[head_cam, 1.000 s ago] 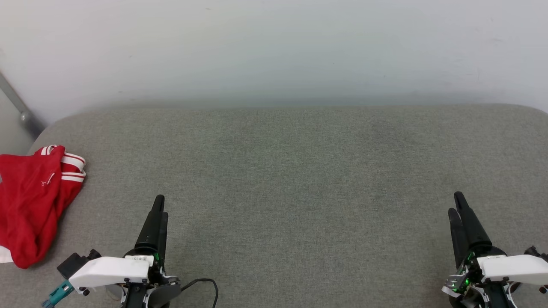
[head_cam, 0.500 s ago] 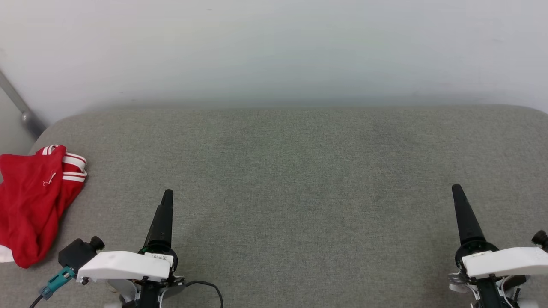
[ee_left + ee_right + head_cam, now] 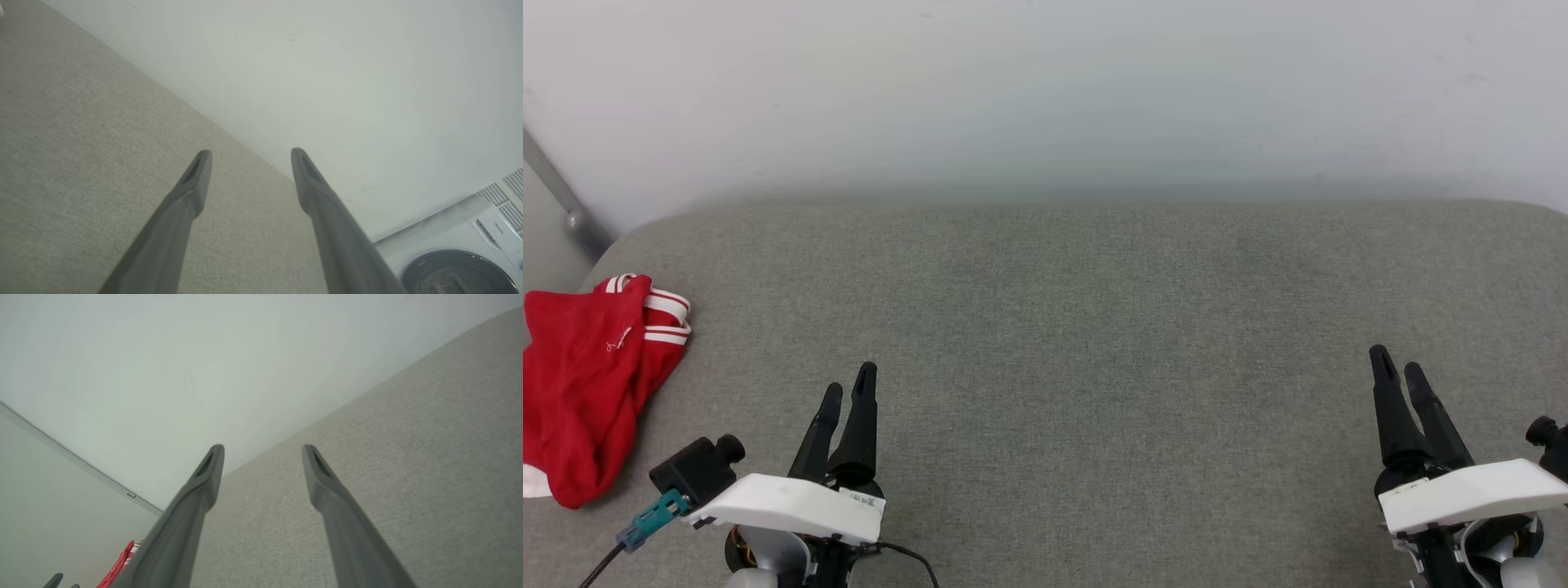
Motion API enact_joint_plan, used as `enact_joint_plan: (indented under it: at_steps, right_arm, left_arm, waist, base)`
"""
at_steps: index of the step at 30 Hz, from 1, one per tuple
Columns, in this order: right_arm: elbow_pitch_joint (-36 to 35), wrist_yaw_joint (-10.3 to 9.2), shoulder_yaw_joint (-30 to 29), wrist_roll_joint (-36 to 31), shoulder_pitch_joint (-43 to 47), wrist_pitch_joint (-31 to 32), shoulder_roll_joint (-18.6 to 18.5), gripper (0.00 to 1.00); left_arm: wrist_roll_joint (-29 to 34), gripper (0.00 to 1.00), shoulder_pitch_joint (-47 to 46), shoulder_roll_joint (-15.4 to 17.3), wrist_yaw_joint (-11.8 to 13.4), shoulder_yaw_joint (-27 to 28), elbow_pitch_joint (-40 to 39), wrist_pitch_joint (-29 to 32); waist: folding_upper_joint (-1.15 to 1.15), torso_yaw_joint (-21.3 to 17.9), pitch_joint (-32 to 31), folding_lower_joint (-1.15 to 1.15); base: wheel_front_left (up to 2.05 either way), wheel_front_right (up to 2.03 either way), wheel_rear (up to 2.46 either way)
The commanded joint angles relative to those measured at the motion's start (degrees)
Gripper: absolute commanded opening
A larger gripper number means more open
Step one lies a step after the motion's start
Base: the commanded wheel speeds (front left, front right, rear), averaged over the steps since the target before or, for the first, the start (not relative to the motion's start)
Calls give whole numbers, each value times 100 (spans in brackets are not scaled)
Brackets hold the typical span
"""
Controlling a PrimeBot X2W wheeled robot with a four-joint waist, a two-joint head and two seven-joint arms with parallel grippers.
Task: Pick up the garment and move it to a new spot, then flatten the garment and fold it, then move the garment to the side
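Garment [image 3: 584, 384] bunched in a red heap at the far left edge of the grey top [image 3: 1094, 327], partly cut off by the head view's border. White-and-red striped trim showing along its upper right side, a strip of white at its lowest corner. Not flattened, not folded. Touched by neither gripper. A sliver of the same red and striped cloth [image 3: 118, 565] at the bottom left of the right wrist view, far along the top.

Nearest to it, the left gripper [image 3: 850, 378], low on the left of the head view, well apart from the heap, fingers pointing up and slightly right. Jaws spread wide with nothing between them, as plain in the left wrist view [image 3: 251, 152]. A small black camera [image 3: 696, 469] and a teal plug [image 3: 654, 514] on the wrist's left side.

Far across the top, the right gripper [image 3: 1395, 359], at the lower right, fingers tilted up and to the left. Jaws likewise wide apart and empty [image 3: 262, 447].

Behind the top, a pale wall [image 3: 1045, 98]. A grey bar [image 3: 556, 200] slanting down the wall at the left. A white washer [image 3: 449, 245] at the bottom right of the left wrist view.
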Motion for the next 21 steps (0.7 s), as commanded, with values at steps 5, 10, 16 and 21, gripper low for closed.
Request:
enact_joint_plan:
  at_steps: [5,10,16,21]
  right_arm:
    - [-163,0,6,-669,-65,-58,-50,100]
    - [-203,0,40,-1120,-40,-49,-53,100]
    - [-249,0,46,-1631,18,0,-54,100]
    - [-297,0,30,-2011,54,32,-41,100]
  left_arm:
    - [625,100,-133,85,-18,-22,-72,-131]
    - [1105,100,-139,102,-6,-3,-83,-221]
    - [1602,100,-142,120,-6,-31,-95,-320]
    - [1985,100,-148,145,-4,-60,-90,-399]
  waist:
    - [0,-5,18,0]
    - [0,-11,24,0]
    - [0,-14,28,0]
    - [0,-18,34,0]
  base:
    - [0,0,0]
    - [0,0,0]
    - [0,0,0]
    - [0,0,0]
